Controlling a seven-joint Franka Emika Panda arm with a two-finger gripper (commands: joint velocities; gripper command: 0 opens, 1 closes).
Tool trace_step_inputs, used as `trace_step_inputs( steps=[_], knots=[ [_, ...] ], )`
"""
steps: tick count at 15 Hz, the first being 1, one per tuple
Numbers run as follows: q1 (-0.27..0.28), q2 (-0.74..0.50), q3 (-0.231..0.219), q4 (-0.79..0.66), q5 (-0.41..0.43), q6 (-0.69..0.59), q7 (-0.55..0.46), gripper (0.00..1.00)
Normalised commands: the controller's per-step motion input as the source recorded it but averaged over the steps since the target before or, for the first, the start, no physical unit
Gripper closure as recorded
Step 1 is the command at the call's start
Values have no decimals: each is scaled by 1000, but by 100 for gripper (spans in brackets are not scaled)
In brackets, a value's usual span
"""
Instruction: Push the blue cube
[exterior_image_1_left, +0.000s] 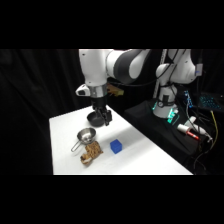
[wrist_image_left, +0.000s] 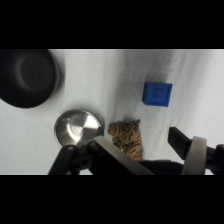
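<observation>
Push not started: small bright-blue cube (exterior_image_1_left: 116, 146) sits untouched mid-bench, white arm's gripper (exterior_image_1_left: 101, 118) hanging above near the far edge, jaws apart, empty.

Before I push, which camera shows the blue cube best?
The wrist view: the blue cube sits unobstructed on the white table, large, with its top face and edges clear, beyond the toy tiger. The side view shows the cube too, but only as a small blue block.
</observation>
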Motion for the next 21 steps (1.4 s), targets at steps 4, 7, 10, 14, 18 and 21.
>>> trace_step_inputs(
  steps=[4, 7, 10, 14, 18, 21],
  knots=[
    [-44, -27, 89, -140, 255, 228, -42, 0],
    [-16, -45, 80, -185, 167, 310, -19, 29],
    [8, -50, 52, -200, 73, 317, 20, 47],
    [23, -38, 39, -197, 40, 299, 42, 81],
    [33, 7, 31, -173, 24, 321, 73, 98],
    [43, 85, 24, -115, -3, 306, 101, 94]
  ],
)
